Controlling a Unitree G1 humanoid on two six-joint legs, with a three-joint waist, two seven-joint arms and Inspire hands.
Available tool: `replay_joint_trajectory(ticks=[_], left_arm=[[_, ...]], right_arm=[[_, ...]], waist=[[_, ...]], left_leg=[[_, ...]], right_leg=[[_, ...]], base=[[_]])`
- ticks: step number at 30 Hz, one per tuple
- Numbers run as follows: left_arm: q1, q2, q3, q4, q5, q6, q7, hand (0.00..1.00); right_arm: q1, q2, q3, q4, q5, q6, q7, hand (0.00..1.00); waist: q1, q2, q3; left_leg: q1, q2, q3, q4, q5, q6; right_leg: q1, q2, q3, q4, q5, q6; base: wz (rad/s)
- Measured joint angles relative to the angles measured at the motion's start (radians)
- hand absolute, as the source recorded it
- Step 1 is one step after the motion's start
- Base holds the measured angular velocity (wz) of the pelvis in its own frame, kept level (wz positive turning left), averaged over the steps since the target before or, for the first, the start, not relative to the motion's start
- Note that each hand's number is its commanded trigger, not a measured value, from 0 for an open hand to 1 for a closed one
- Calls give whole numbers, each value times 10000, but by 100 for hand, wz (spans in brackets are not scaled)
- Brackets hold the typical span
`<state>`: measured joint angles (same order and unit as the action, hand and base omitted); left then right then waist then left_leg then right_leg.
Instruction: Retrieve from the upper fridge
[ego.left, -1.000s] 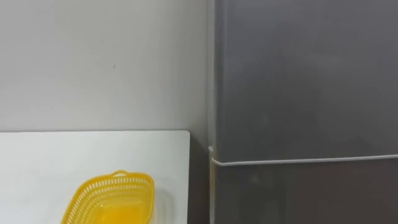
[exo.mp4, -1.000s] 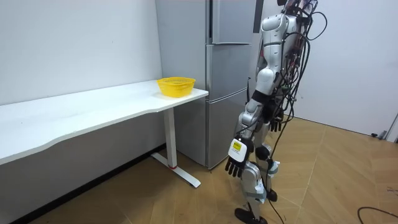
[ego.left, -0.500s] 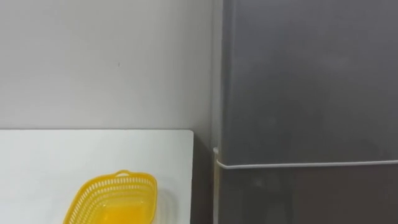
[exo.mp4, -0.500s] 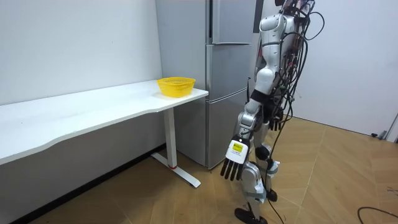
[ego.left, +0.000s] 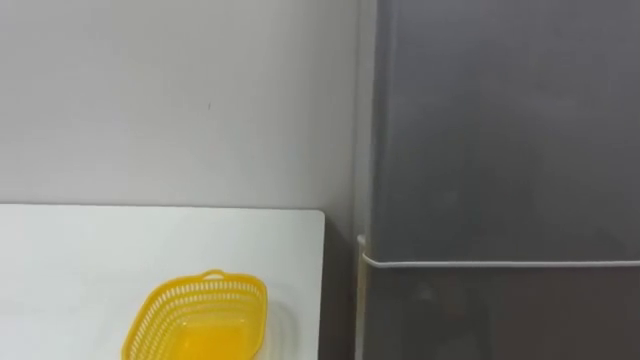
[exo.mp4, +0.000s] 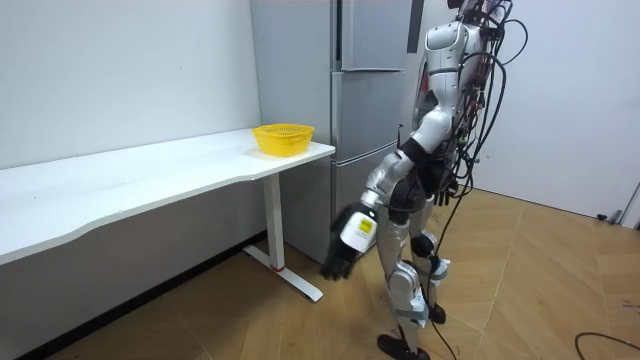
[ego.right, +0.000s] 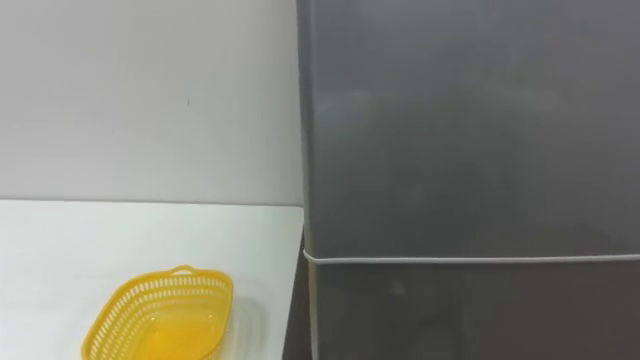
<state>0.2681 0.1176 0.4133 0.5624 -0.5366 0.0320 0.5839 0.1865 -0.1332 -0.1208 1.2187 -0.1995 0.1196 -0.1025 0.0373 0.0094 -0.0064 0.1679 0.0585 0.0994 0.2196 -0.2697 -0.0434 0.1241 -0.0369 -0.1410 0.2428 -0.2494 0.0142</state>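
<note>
The fridge (ego.left: 500, 150) stands closed just beyond the right edge of the white surface (ego.left: 90, 250). Its grey upper door (ego.right: 470, 120) hides whatever is inside, and a pale seam divides it from the lower door (ego.left: 500, 315). A yellow basket (ego.left: 200, 318) sits near the surface's far right corner, cut off by the eye views' lower edge. The robot faces the fridge. Its left robot hand (exo.mp4: 347, 248) hangs low, fingers loosely straight and holding nothing.
</note>
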Motion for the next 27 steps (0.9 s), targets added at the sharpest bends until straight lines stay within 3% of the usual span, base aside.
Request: replay_joint_trajectory(ticks=[5, 10, 13, 21, 27], left_arm=[[-88, 2, 291, -3192, 1, -1052, 1578, 0], [-108, 23, 570, -5764, 874, -1487, 2503, 0], [-107, 272, 664, -7229, 999, -1669, 2656, 0], [-383, 566, 782, -10327, 1025, -2000, 1752, 0], [-998, 789, 230, -10953, 757, -2035, 225, 0]], right_arm=[[182, -3, -1, -269, -7, -405, -283, 0], [325, -1, -74, -390, -35, -534, -292, 0], [428, -1, -208, -372, -63, -665, -289, 0], [567, 50, -168, -167, -76, -642, 249, 0], [578, 45, -197, -213, -465, -635, 686, 0]], waist=[[19, 107, -32], [64, 111, -28], [59, 118, -18], [181, 55, 50], [-140, 61, 89]], left_leg=[[14, -4, 29, -55, 3, 2], [115, -7, 40, -203, 10, 11], [154, -8, -9, -220, 10, 11], [80, -14, -59, -191, 10, 11], [-18, -26, -167, -129, 12, 14]], right_leg=[[-30, -2, 19, 3, 1, 0], [-35, 4, 42, 38, 1, 1], [14, 16, 65, 4, 1, 1], [-32, 2, 30, -46, -2, 7], [-30, 16, -10, -116, 0, 15]], base=[[-2], [-3], [-3], [0], [6]])
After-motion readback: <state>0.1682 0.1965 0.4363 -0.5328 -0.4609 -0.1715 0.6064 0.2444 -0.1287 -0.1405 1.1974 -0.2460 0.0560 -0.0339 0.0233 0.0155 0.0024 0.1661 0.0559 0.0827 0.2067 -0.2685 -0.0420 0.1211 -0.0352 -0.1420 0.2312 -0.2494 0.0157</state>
